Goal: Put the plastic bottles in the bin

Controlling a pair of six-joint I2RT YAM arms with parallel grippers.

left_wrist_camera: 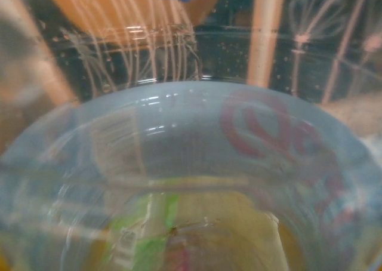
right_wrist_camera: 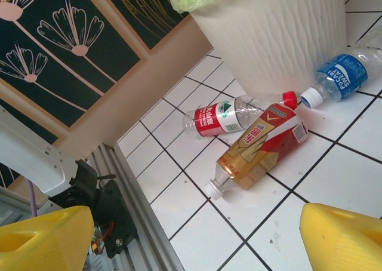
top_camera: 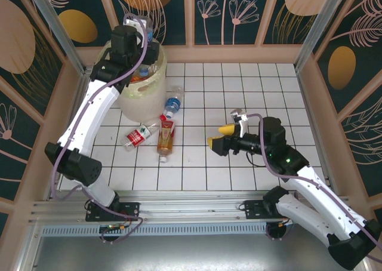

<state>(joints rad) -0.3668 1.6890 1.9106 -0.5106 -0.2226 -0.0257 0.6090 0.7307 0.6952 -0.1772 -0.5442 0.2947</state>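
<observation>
Closest to my left wrist lens sat a clear bottle (left_wrist_camera: 191,163), so blurred that I made out only a red mark at right and green and orange smears low down. From above, the left claw (top_camera: 141,49) hung over the bin (top_camera: 143,101) at upper left, hidden under its own black wrist, so I could not tell how wide it stood or whether it gripped that bottle. The bin was round, pale cream plastic with a faintly rippled wall (right_wrist_camera: 280,32), its rim cut off by the frame top. Bottles inside it (top_camera: 141,74) showed only partly. At its foot lay a ribbed red-label bottle (right_wrist_camera: 221,117), a squarish amber-labelled bottle (right_wrist_camera: 259,148) and a blue-label bottle (right_wrist_camera: 343,74) clipped by the right edge. Centre-right, the right claw (top_camera: 221,136) had its yellow wedge fingers (right_wrist_camera: 42,241) spread wide on nothing, over glossy white tiles (top_camera: 250,92).
</observation>
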